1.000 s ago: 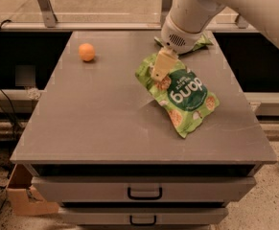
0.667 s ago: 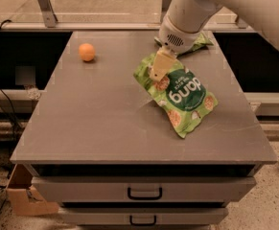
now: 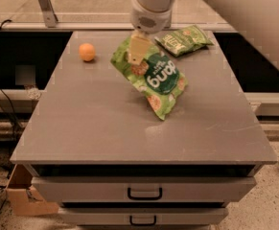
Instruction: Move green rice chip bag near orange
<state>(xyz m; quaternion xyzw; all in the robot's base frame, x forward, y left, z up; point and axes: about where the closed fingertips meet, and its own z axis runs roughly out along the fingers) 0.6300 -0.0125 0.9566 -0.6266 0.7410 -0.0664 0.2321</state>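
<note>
The green rice chip bag (image 3: 159, 78) is light green with a dark round label. It hangs tilted above the grey tabletop (image 3: 105, 123), held by its upper left corner. My gripper (image 3: 137, 51) is shut on that corner, under the white arm coming in from the upper right. The orange (image 3: 87, 51) sits on the table at the far left, a short way left of the bag's held corner.
A smaller, darker green chip bag (image 3: 184, 40) lies at the table's back right, behind the arm. A metal post (image 3: 45, 5) stands behind the table's back left. Drawers (image 3: 144, 190) sit below the front edge. A cardboard box (image 3: 26, 198) is on the floor at left.
The gripper has lifted the rice chip bag off the table and carried it left and toward the back, closer to the orange. The orange has not moved.
</note>
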